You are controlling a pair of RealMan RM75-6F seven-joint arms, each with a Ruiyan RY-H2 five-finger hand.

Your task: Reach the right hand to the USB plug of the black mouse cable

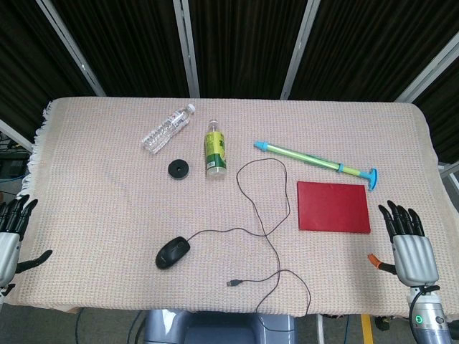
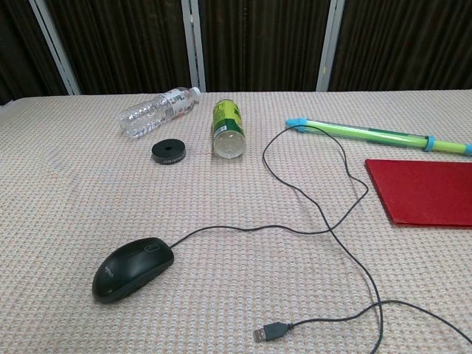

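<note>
The black mouse (image 1: 173, 252) (image 2: 133, 268) lies near the table's front edge, left of centre. Its thin black cable (image 1: 259, 215) (image 2: 332, 221) loops toward the back, returns, and ends at the USB plug (image 1: 234, 284) (image 2: 271, 332) lying flat near the front edge. My right hand (image 1: 410, 244) hovers at the front right corner of the table, fingers spread and empty, well to the right of the plug. At the front left edge my left hand (image 1: 13, 236) is also empty with fingers apart. Neither hand shows in the chest view.
A red book (image 1: 333, 206) (image 2: 428, 190) lies between the right hand and the cable. Behind it lies a green-blue pump (image 1: 315, 163) (image 2: 376, 134). A clear bottle (image 1: 167, 129) (image 2: 156, 112), green bottle (image 1: 215, 148) (image 2: 228, 128) and black tape roll (image 1: 178, 168) (image 2: 169, 152) sit further back.
</note>
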